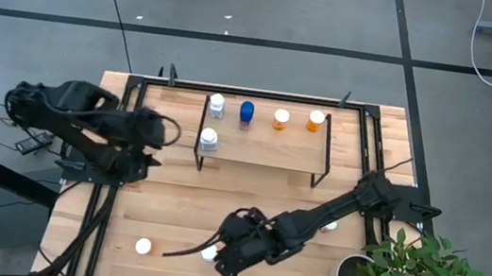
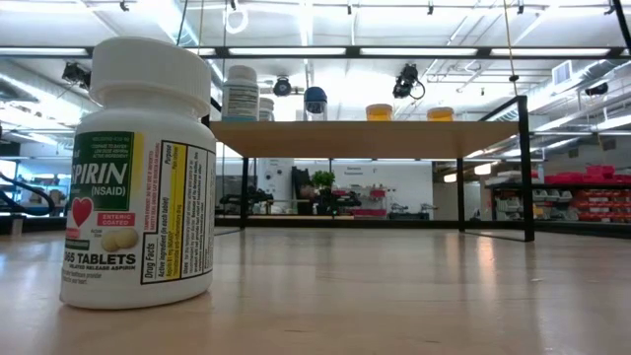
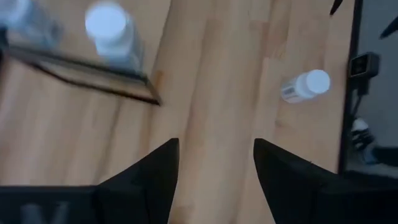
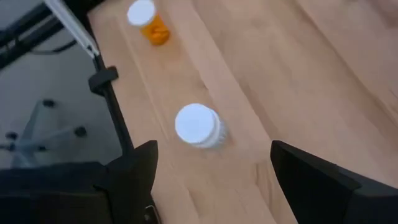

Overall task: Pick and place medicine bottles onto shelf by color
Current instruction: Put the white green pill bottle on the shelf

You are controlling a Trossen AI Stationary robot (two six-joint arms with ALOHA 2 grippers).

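Near the front edge of the desk (image 1: pixel 169 214), the right claw (image 4: pixel 211 171) hangs well above the wood with its fingers spread wide and nothing between them. Just beyond them a white-capped bottle (image 4: pixel 198 126) stands upright on the wood, and farther along the same edge stands an orange bottle (image 4: pixel 149 22) with a white cap. From above, this claw (image 1: pixel 229 250) sits at the near middle of the desk, its arm reaching in from the right.

The left claw (image 3: pixel 214 168) is also open and empty, held over bare wood left of the shelf (image 1: pixel 264 145). A white bottle (image 3: pixel 305 86) stands upright well apart from it.

On the shelf stand five bottles: a white one (image 1: pixel 217 106) at the far left, a blue one (image 1: pixel 246 112) beside it, then two orange ones (image 1: pixel 281 119) (image 1: pixel 316 121) to the right, and another white one (image 1: pixel 209 140) at the near left corner. A large aspirin bottle (image 2: pixel 138 173) stands close to the low camera.
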